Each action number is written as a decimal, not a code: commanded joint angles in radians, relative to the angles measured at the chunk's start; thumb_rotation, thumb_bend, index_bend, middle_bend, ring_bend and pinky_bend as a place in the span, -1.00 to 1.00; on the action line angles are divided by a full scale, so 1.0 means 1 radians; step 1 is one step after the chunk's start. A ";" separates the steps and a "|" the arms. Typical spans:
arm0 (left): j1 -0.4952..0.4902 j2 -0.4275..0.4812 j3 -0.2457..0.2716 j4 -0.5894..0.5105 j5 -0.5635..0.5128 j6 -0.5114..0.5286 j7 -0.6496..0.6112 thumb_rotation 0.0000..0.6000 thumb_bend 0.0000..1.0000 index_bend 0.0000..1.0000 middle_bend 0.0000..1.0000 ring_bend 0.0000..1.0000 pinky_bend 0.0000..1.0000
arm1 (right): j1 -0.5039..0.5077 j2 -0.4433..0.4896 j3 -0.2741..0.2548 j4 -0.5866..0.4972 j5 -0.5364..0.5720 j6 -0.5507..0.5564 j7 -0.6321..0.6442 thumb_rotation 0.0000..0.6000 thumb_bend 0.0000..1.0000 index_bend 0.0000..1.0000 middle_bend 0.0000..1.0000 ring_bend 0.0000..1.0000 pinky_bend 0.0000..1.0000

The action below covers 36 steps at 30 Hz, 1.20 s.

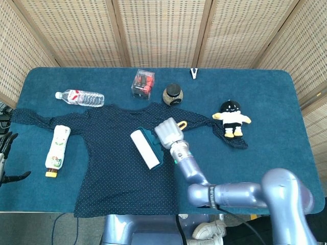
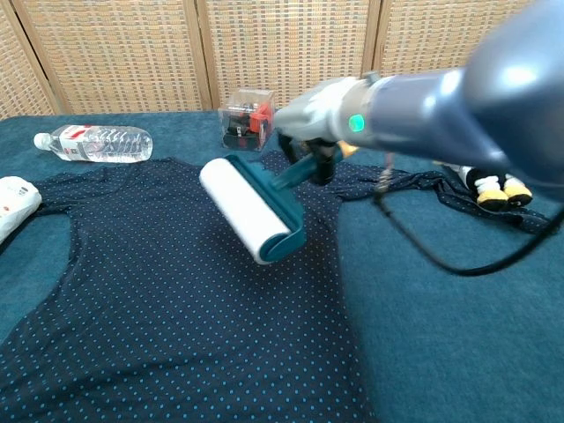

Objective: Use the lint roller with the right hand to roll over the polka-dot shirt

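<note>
The navy polka-dot shirt (image 1: 120, 168) (image 2: 159, 308) lies spread flat on the blue table. My right hand (image 1: 168, 131) (image 2: 310, 119) grips the teal handle of the lint roller (image 1: 145, 148) (image 2: 248, 210). The white roll hangs over the middle of the shirt, raised above the cloth in the chest view. An orange loop at the handle's end sticks out behind the hand. My left hand (image 1: 4, 153) is at the far left edge of the head view, off the table, with fingers apart and nothing in it.
At the back stand a water bottle (image 1: 80, 97), a clear box with red contents (image 1: 143, 83), a dark-lidded jar (image 1: 172, 95) and a small clip (image 1: 194, 73). A white bottle (image 1: 56, 149) lies beside the left sleeve. A plush toy (image 1: 231, 117) sits on the right sleeve.
</note>
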 commanded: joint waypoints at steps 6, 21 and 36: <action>-0.023 -0.003 -0.008 0.025 -0.035 -0.051 -0.014 1.00 -1.00 -1.00 -1.00 -1.00 -1.00 | 0.194 -0.179 0.057 0.135 0.222 0.035 -0.180 1.00 0.86 0.50 1.00 1.00 1.00; -0.042 -0.018 -0.011 0.041 -0.066 -0.081 0.010 1.00 -1.00 -1.00 -1.00 -1.00 -1.00 | 0.247 -0.332 0.072 0.294 0.152 0.032 -0.156 1.00 0.88 0.46 1.00 1.00 1.00; -0.041 -0.024 -0.008 0.037 -0.068 -0.071 0.026 1.00 -1.00 -1.00 -1.00 -1.00 -1.00 | 0.152 -0.386 -0.010 0.364 0.022 0.053 -0.110 1.00 0.89 0.38 1.00 1.00 1.00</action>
